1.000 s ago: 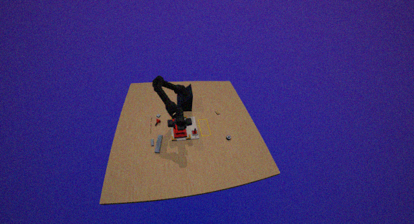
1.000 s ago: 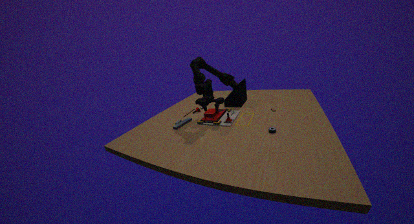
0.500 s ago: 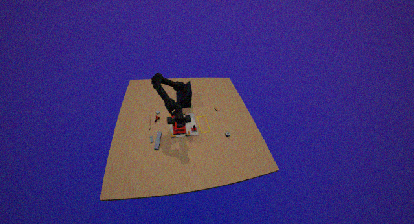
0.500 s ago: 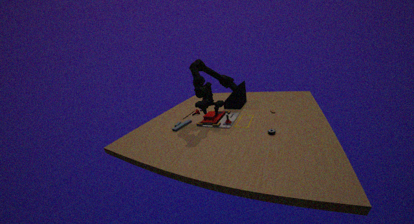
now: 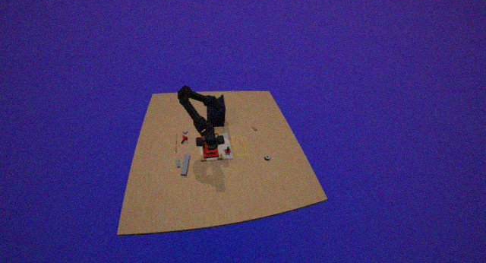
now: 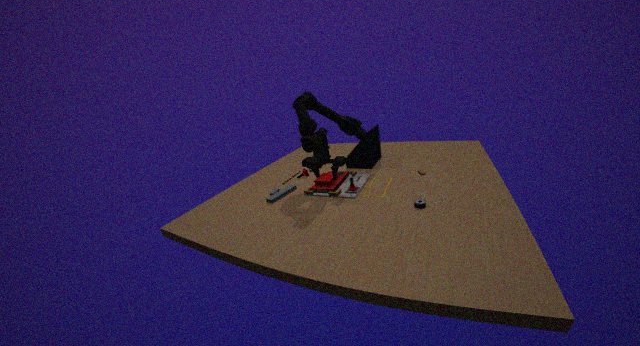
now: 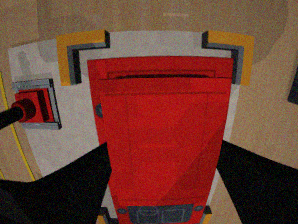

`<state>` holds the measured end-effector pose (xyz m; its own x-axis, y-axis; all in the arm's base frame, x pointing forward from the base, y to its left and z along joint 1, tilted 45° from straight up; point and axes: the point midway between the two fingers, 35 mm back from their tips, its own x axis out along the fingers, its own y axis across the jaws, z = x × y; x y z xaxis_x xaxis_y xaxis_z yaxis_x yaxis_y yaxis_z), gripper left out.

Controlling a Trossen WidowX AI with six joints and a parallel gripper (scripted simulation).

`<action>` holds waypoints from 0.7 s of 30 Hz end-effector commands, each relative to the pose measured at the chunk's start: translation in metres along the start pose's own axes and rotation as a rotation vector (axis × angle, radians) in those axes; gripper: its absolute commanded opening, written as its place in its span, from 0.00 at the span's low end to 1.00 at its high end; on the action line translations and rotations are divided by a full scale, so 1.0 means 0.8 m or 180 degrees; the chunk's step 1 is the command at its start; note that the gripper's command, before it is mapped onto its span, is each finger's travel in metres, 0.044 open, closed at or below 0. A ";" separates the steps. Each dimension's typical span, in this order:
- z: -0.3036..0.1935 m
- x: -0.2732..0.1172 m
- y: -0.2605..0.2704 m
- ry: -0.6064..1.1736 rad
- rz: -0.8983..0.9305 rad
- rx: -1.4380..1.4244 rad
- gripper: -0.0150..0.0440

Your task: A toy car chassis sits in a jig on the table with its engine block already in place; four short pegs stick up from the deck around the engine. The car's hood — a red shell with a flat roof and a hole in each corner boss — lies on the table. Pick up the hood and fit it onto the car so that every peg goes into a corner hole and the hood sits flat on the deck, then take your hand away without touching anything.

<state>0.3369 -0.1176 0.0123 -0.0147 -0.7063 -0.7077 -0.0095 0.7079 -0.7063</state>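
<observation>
Wrist view, closest first: the hood (image 5: 210, 153) (image 6: 327, 181) (image 7: 165, 120) is glossy-free red, flat-roofed, with a dark slot toward 12 o'clock. The gripper (image 5: 210, 143) (image 6: 325, 175) (image 7: 162, 145) grasps it by its sides, fingers at 8 and 4 o'clock. It lies over the white plate (image 5: 225, 141) (image 6: 362, 183) (image 7: 60, 145); the pegs cannot be made out. Yellow brackets (image 7: 62, 55) stand at 11 and 1 o'clock. From the plate in the top view, a grey bar (image 5: 185, 165) lies toward 8 o'clock, a small wheel (image 5: 267, 157) between 3 and 4. The wood-grained tan table (image 5: 243, 202) (image 6: 400, 256) (image 7: 270, 110) is dimly lit; beyond spreads a grainy blue-violet backdrop (image 5: 380, 65) (image 6: 500, 61).
</observation>
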 end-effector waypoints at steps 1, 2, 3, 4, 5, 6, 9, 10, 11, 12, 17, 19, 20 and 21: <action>0.000 -0.001 0.000 -0.0001 0.0001 0.0002 0.25; 0.000 0.000 0.000 0.0000 0.0000 0.0000 0.30; 0.000 0.000 0.000 0.0000 0.0000 0.0000 0.34; 0.000 0.000 0.000 0.0000 0.0000 0.0000 0.39; 0.000 0.000 0.000 0.0000 0.0000 0.0000 0.43; 0.000 0.000 0.000 0.0000 0.0000 0.0000 0.48; 0.000 0.000 0.000 0.0000 0.0000 0.0000 0.61; 0.000 0.000 0.000 0.0000 0.0000 0.0000 0.65; 0.000 0.000 0.000 0.0000 0.0000 0.0000 0.70; 0.000 0.000 0.000 0.0000 0.0000 0.0000 0.74; 0.000 0.000 0.000 0.0000 0.0000 0.0000 0.97; 0.000 0.000 0.000 0.0000 0.0000 0.0000 1.00; 0.000 0.000 0.000 0.0000 0.0000 0.0000 1.00; 0.000 -0.003 0.000 -0.0001 0.0001 0.0000 1.00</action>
<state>0.3370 -0.1174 0.0123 -0.0146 -0.7059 -0.7081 -0.0096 0.7083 -0.7059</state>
